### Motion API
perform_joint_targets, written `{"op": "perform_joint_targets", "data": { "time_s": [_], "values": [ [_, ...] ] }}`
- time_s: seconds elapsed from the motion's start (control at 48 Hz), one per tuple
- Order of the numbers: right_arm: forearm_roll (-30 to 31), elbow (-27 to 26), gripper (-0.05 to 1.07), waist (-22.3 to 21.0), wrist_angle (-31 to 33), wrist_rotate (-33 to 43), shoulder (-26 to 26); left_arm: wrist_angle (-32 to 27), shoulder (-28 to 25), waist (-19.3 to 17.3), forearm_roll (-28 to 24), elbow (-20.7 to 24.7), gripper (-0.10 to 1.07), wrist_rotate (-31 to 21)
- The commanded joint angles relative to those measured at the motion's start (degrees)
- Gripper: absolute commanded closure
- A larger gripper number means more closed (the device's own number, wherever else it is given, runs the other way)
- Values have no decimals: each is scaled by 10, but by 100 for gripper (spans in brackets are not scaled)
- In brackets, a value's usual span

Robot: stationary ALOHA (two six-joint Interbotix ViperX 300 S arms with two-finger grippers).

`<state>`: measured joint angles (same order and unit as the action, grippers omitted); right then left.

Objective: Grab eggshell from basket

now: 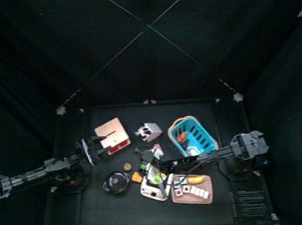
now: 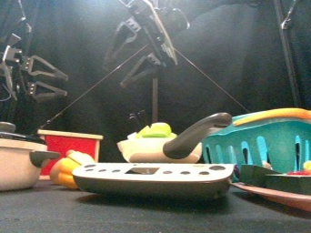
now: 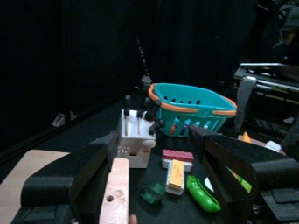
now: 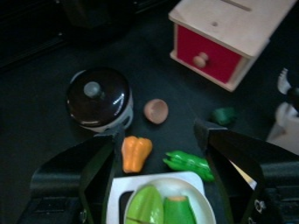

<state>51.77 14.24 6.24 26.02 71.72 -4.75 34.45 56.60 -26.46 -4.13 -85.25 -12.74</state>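
Note:
The teal basket (image 1: 192, 133) with an orange rim stands at the table's back right, large at the right of the front view (image 2: 261, 144) and ahead of my left gripper (image 3: 191, 107). No eggshell shows inside it. A small brown rounded piece (image 4: 156, 110) lies on the table beside the black pot (image 4: 96, 98); I cannot tell whether it is the eggshell. My right gripper (image 4: 163, 166) hangs open above this spot, reaching in over the table's middle (image 1: 156, 167). My left gripper (image 3: 163, 175) is open over the tan box (image 1: 112, 135).
A red-fronted wooden box (image 4: 228, 39) stands near the pot. An orange vegetable (image 4: 136, 153), a green one (image 4: 184, 162) and a white plate (image 4: 163, 203) lie under my right gripper. A white block (image 3: 135, 138) stands before the basket. A tray of pieces (image 1: 194, 188) sits at the front.

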Motion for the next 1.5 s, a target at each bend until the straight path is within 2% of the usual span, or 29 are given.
{"op": "perform_joint_targets", "data": {
  "time_s": [0.0, 0.271, 0.354, 0.542, 0.75, 0.833, 1.042, 1.208, 1.292, 1.479],
  "values": [
    [-4, 33, 6, -3, 29, 7, 68, 3, -2, 3, -1, 14, -1, 0],
    [-27, 159, 7, -6, 143, 57, 203, 3, -3, 5, 0, 14, -1, 0],
    [-29, 204, 7, -21, 168, 76, 242, 2, -3, 4, 0, 14, -1, 1],
    [-54, 283, 7, -70, 184, 95, 297, 2, -3, 3, 0, 14, -1, 1],
    [-93, 341, 7, -127, 179, 94, 345, 1, -3, 2, 0, 14, -1, 1],
    [-120, 360, 8, -137, 172, 94, 358, 1, -3, 2, 0, 14, -1, 1],
    [-185, 410, 8, -156, 107, 92, 371, -2, -3, 1, 0, 15, -1, 1],
    [-221, 446, 8, -188, 33, 92, 367, -2, -3, 0, 0, 16, -1, 2],
    [-236, 457, 8, -190, -1, 92, 363, -2, -3, -1, -1, 15, -1, 2],
    [-257, 467, 8, -191, -25, 92, 342, -4, -3, -5, -1, 16, -1, 1]
  ]
}}
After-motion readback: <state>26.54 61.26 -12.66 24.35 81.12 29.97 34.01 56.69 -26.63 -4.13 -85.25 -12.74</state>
